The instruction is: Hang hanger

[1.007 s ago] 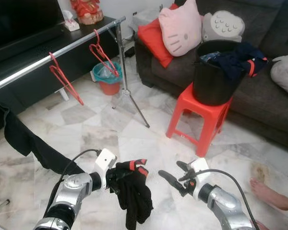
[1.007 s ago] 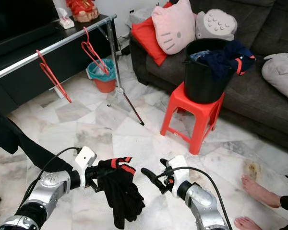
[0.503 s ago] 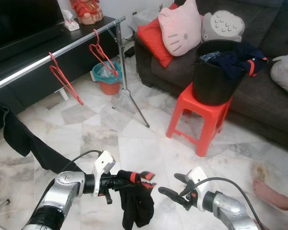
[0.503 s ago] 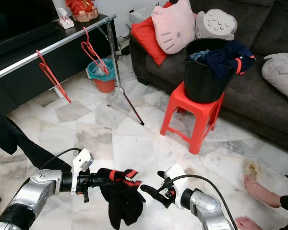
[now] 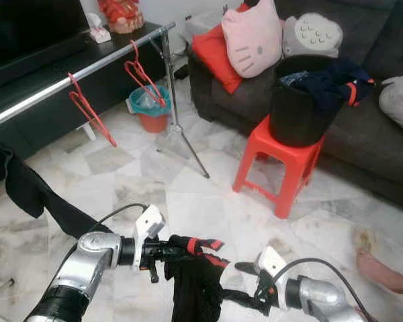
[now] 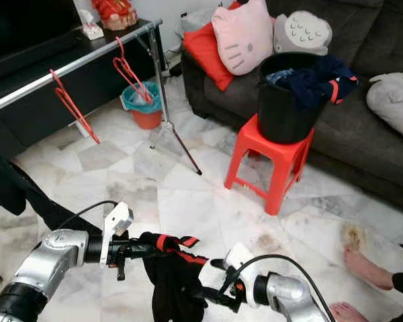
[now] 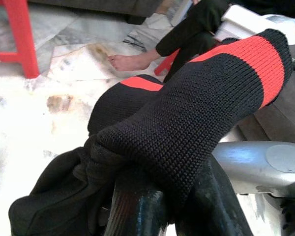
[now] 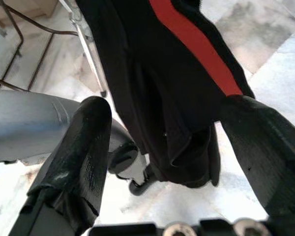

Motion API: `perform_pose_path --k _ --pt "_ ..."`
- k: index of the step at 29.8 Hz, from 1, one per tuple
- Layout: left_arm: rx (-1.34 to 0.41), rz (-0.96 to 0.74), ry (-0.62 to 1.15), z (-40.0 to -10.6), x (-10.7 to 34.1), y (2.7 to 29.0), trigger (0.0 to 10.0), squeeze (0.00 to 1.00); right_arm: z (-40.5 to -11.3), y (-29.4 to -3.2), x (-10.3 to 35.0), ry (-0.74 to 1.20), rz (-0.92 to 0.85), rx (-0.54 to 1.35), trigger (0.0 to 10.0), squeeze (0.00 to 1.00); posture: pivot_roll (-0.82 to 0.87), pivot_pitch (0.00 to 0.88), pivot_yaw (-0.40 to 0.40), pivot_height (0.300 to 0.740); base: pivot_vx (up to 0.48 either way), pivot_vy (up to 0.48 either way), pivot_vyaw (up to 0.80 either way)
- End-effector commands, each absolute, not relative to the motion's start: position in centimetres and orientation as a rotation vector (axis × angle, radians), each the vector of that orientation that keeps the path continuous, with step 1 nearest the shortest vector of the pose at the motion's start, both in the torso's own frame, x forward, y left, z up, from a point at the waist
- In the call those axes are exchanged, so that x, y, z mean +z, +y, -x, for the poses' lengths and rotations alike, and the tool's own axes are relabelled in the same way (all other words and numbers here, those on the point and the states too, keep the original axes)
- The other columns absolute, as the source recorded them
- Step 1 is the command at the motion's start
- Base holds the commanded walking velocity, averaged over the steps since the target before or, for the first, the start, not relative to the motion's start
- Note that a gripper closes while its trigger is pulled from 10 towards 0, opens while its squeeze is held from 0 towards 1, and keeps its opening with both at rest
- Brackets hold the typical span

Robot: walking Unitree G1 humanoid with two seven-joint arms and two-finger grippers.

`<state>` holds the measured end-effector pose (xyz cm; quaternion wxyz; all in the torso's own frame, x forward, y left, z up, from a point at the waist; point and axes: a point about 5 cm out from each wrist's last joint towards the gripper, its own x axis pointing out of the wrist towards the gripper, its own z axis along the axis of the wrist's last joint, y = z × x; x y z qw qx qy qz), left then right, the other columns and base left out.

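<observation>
The left end effector [image 5: 162, 251] pinches a black garment with red stripes [image 5: 200, 282] at 6 o'clock, holding it out so the cloth drapes free for a second grip. The right end effector [image 8: 177, 147], fingers spread wide, straddles the hanging fabric. Red hangers [image 5: 91, 111] wait on the rail [image 5: 67, 77] at 10 o'clock. The black bucket [image 5: 297, 111] on the red stool [image 5: 282, 164] holds dark laundry.

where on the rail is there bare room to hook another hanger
The rail is bare between the two red hangers, and left of the nearer one up to the hung black cloth. The far end by the stand pole is bare too.
</observation>
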<state>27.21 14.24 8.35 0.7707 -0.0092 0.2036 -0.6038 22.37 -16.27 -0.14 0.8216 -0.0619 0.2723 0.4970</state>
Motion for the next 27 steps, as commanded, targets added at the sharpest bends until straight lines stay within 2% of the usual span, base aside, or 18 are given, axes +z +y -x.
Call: perform_pose_path --k 1,5,9,27 --pt "-1.343 0.025 0.428 -26.9 9.1 14.3 10.0 0.00 -22.5 -16.5 0.0 0.582 0.158 1.061 10.0 0.00 -0.02 0.059 0.073 0.740 0.000 0.000 0.00" --pt "-1.361 0.028 0.429 -26.7 9.3 14.3 10.0 0.00 -22.8 -16.6 0.2 0.573 0.170 1.055 10.0 0.00 -0.01 0.053 0.072 0.740 0.000 0.000 0.00" --pt "-1.397 0.036 0.441 -26.2 9.5 14.2 10.0 0.00 -24.0 -16.9 0.7 0.530 0.186 0.962 10.0 0.00 -0.01 0.051 0.073 0.740 0.000 0.000 0.00" --pt "-1.427 0.023 0.484 -25.4 9.2 14.0 10.0 0.00 -24.7 -16.7 1.2 0.495 0.193 0.959 10.0 0.00 -0.01 0.051 0.076 0.740 0.000 0.000 0.00"
